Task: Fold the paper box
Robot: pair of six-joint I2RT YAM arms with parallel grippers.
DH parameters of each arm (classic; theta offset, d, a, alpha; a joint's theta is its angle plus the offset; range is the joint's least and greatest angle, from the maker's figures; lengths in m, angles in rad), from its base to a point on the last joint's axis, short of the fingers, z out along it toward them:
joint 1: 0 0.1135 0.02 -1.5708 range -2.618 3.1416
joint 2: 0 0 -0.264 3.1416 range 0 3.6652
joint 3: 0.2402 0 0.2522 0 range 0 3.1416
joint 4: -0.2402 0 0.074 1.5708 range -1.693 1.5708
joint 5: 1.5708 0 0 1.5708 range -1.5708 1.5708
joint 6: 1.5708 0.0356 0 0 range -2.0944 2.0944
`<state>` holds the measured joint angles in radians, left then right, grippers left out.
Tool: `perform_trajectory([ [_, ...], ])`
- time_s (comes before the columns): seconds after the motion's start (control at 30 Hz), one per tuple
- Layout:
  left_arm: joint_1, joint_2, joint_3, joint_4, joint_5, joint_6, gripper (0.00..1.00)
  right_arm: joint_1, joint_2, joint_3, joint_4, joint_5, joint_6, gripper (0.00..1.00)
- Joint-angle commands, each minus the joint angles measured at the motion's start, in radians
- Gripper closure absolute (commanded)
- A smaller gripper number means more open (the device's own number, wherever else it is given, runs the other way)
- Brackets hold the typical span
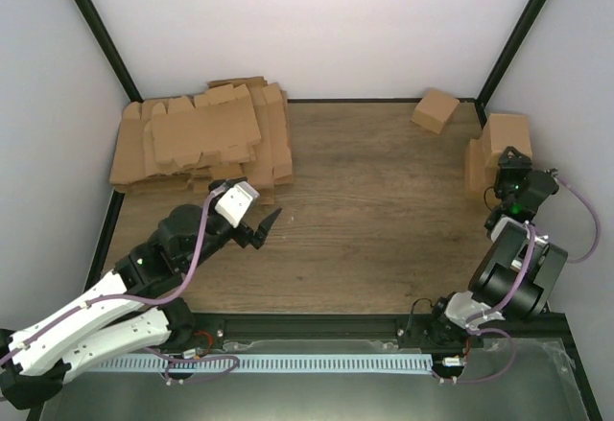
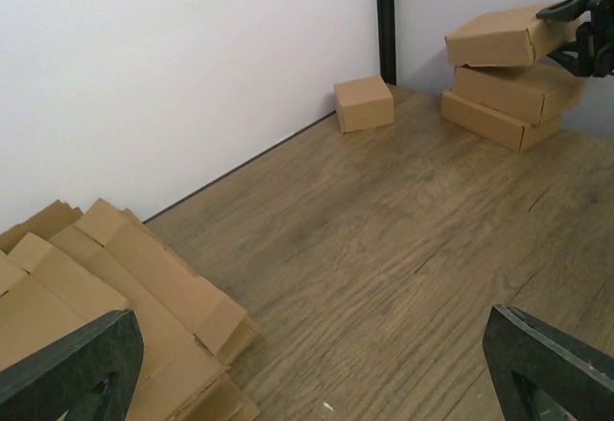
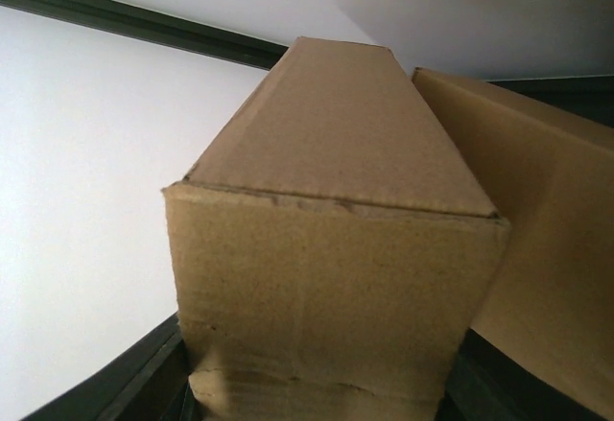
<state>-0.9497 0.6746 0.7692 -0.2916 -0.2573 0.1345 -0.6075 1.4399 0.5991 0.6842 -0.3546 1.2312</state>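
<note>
A folded paper box (image 3: 336, 277) of plain brown cardboard fills the right wrist view. My right gripper (image 3: 317, 397) is shut on its near end, with dark fingers (image 3: 144, 387) showing at either side. From above, the same paper box (image 1: 506, 136) sits at the far right edge on top of other folded boxes, and the right gripper (image 1: 513, 170) is at its near end. My left gripper (image 1: 259, 227) hovers open over bare wood beside the blanks. In its own view its fingers (image 2: 72, 363) stand wide apart with nothing between them.
A pile of flat brown blanks (image 1: 201, 143) lies at the back left, close to the left gripper. A small cube-like box (image 1: 435, 110) rests by the back wall. Two folded boxes (image 2: 504, 95) are stacked under the held one. Black frame posts stand in the corners.
</note>
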Motion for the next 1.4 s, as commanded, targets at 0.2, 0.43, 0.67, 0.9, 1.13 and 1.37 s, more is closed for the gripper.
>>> perform_trajectory([
  [0.2,-0.002,0.006,0.007,0.010,0.003,0.005,0.00,-0.011,0.011,0.014,0.005,0.041,-0.001,0.39],
  [0.43,-0.003,0.005,0.011,0.003,0.012,0.000,0.00,-0.011,-0.042,0.036,-0.171,0.095,-0.027,0.29],
  [0.67,-0.002,-0.005,0.014,-0.003,0.018,-0.005,0.00,-0.011,-0.086,0.011,-0.256,0.113,-0.034,0.03],
  [0.9,-0.002,-0.007,0.015,-0.007,0.029,-0.009,0.00,-0.011,-0.147,0.062,-0.512,0.187,-0.021,0.00],
  [1.13,-0.003,-0.020,0.021,-0.010,0.031,-0.009,0.00,-0.011,-0.194,0.048,-0.615,0.216,-0.005,0.00],
  [1.37,-0.003,-0.041,0.014,-0.009,0.026,-0.010,0.00,-0.011,-0.178,0.135,-0.660,0.194,-0.076,0.00],
])
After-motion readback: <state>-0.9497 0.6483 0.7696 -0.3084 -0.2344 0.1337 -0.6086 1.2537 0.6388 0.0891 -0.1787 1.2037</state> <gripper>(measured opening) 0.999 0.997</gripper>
